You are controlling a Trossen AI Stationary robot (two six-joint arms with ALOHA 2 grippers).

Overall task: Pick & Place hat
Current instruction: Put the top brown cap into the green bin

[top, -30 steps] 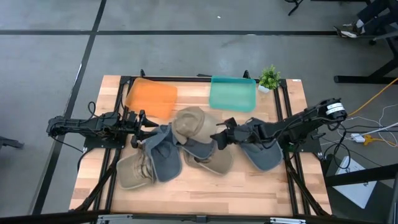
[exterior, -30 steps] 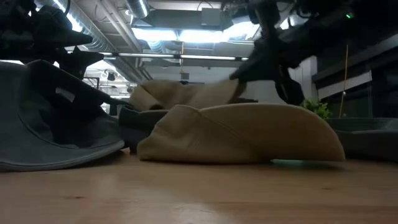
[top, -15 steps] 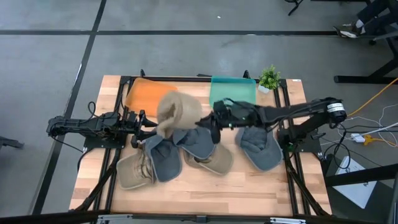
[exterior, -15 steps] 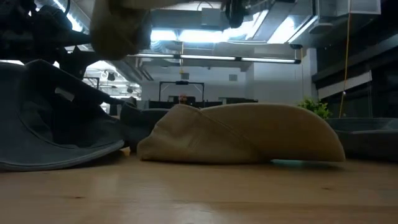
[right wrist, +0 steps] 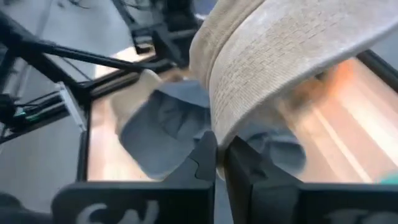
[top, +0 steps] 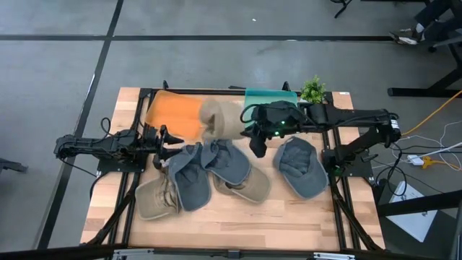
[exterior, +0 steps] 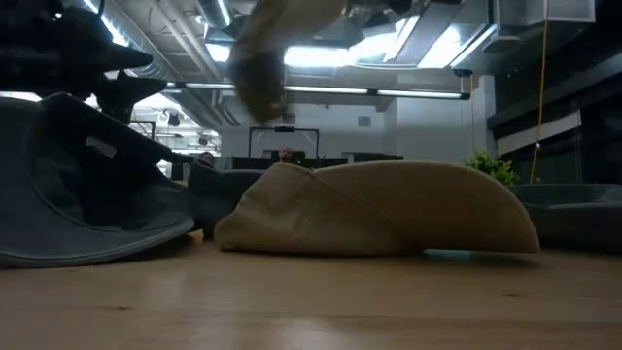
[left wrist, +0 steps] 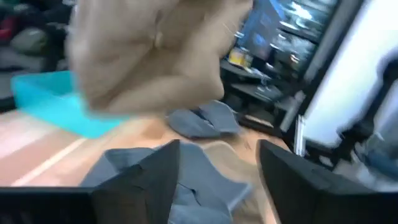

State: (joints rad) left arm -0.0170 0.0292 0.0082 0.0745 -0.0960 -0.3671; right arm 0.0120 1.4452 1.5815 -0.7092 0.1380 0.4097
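Clearly the right gripper (top: 249,128) had its fingers pinched tight on the brim of a tan hat (top: 221,118), which hung in the air near the far edge of the table (top: 303,217), between the orange tray (top: 170,112) and the teal tray (top: 268,97). In the right wrist view the woven brim (right wrist: 280,56) ran straight into the closed fingers. By my judgement the pick was done and the carry under way; the placing remained, and which tray it was bound for I could not tell. Five other hats were not yet sorted: a grey one (top: 302,167) toward the right edge, and two grey ones (top: 191,177) and two tan ones (top: 155,201) heaped from mid-table to the left. The left gripper (top: 164,144) waited half open and empty by the left edge, beside that heap. No brand, label or writing could be read anywhere.
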